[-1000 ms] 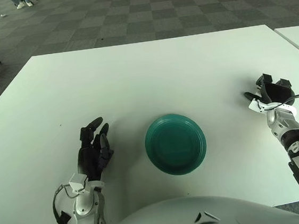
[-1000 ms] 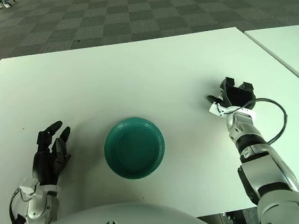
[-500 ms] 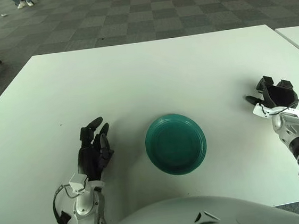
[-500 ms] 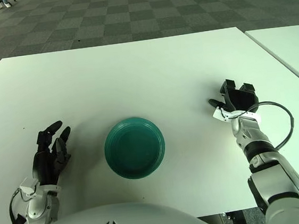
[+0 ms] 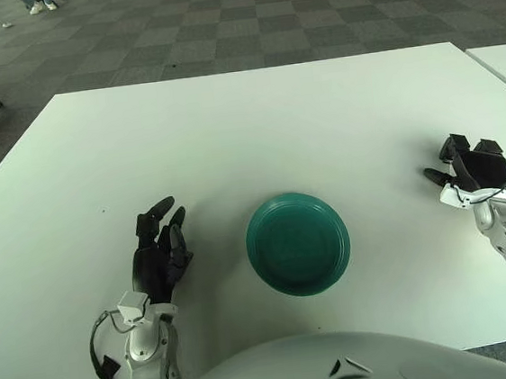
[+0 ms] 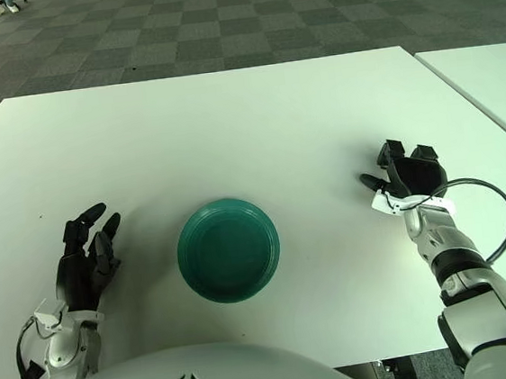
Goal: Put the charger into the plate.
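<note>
A round dark green plate (image 5: 260,270) lies empty on the white table (image 5: 255,126), near the front edge at the middle. I see no charger in either view. My right hand (image 5: 470,165) rests on the table well to the right of the plate, fingers partly closed and holding nothing; it also shows in the right eye view (image 6: 407,173). My left hand (image 5: 157,249) lies on the table left of the plate, fingers stretched out and empty.
A cable loops from my right wrist (image 6: 496,218) near the table's right edge. A second white table (image 5: 504,62) stands to the right across a narrow gap. Chequered carpet (image 5: 244,18) lies beyond the far edge.
My right hand has drifted a little to the right and nearer to me, away from the plate. The left hand and the plate have not moved.
</note>
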### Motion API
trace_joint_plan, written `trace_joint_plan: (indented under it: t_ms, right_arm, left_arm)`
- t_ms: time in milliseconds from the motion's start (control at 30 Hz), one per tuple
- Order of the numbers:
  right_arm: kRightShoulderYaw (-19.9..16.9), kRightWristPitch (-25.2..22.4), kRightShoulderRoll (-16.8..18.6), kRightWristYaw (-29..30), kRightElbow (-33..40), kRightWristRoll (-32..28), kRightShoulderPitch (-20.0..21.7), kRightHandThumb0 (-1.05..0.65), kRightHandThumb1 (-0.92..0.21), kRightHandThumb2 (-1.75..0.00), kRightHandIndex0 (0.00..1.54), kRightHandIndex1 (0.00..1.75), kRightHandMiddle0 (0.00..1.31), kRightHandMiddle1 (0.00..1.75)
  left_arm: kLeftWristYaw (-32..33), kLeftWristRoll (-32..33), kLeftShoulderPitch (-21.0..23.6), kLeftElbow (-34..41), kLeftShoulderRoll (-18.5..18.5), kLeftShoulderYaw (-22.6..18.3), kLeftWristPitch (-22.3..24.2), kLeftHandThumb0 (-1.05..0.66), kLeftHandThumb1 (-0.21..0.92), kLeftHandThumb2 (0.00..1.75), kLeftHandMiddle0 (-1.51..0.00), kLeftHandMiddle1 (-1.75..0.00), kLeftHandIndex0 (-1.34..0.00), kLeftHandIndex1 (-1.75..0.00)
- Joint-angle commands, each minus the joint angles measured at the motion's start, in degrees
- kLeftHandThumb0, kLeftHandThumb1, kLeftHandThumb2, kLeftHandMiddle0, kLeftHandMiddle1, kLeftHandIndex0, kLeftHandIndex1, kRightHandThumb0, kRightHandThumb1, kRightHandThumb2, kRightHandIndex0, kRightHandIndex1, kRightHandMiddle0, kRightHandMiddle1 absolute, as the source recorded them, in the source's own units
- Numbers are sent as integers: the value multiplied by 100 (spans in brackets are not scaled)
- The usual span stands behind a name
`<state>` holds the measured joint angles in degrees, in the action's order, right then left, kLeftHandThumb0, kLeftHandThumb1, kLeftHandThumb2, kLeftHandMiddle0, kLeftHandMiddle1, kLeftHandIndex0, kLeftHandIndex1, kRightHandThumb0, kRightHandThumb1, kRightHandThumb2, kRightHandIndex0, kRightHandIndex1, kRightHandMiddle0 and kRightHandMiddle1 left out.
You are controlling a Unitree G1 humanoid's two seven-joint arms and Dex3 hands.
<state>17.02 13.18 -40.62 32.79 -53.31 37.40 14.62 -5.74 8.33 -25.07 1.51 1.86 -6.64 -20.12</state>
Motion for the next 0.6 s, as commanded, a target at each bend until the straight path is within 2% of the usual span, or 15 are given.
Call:
trace_joint_plan:
  t_ms: [0, 167, 367, 467, 567]
  right_arm:
    - [807, 258, 458, -888, -1010, 319, -1430, -2, -50, -107, 52, 175, 33, 162]
    - [1064, 289, 297, -1078, -1173, 570, -1155, -1, -48, -110, 52, 175, 31, 163]
    - [1092, 115, 34, -1353, -978, 473, -767, -1, -45, -114, 54, 175, 34, 164]
    - [1064, 53, -14, -1330, -846, 389, -762, -1, -42, -118, 56, 175, 36, 165]
    - [976, 163, -65, -1035, -886, 322, -597, -1, -36, -124, 58, 175, 40, 165]
  left_arm:
    - [-12, 35, 59, -279, -80, -58, 210, -70, 92, 78, -40, -32, -5, -103]
    - [-35, 76, 69, -281, -118, -90, 223, -70, 92, 78, -40, -33, -5, -103]
    - [-61, 124, 96, -313, -165, -127, 227, -70, 92, 78, -39, -33, -5, -103]
    - [-70, 146, 111, -329, -188, -142, 231, -70, 92, 78, -39, -34, -5, -103]
    - [-80, 164, 128, -342, -207, -158, 237, -70, 92, 78, -39, -34, -5, -103]
